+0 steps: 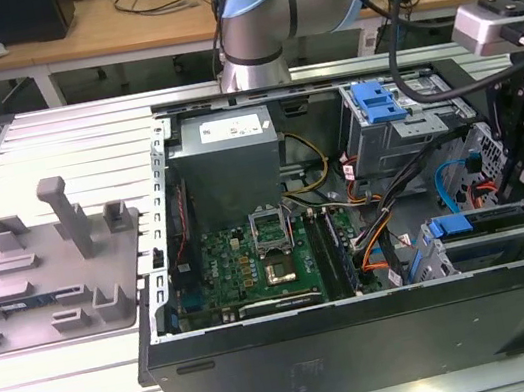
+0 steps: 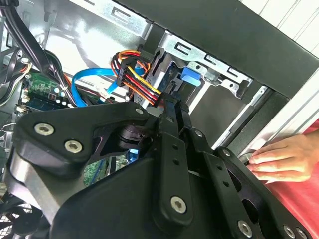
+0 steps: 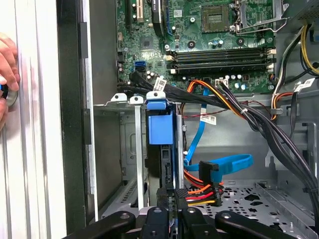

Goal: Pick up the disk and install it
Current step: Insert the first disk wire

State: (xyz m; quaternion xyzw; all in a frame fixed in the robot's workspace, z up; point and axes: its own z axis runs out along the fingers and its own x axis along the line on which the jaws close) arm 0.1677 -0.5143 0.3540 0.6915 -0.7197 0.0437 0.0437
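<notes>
The disk (image 1: 485, 223) stands on edge in the lower drive cage, at the front right of the open computer case (image 1: 368, 335) in the exterior view. In the first wrist view its blue carrier end (image 3: 159, 122) points toward the motherboard, and its dark body runs back to my gripper (image 3: 174, 196). The two black fingers lie side by side, shut, with their tips at the disk's near end. The second wrist view looks along the gripper (image 2: 173, 102) to a blue edge of the disk (image 2: 191, 78) just past the tips. In the exterior view, the gripper (image 1: 516, 187) hangs over the cage.
A bundle of red, yellow and orange power wires (image 3: 202, 186) and a blue data cable (image 3: 224, 164) lie right beside the fingers. A person's hand (image 2: 281, 159) rests outside the case wall. A blue latch (image 1: 377, 99) tops the upper drive cage. A grey fixture plate (image 1: 52, 274) sits left of the case.
</notes>
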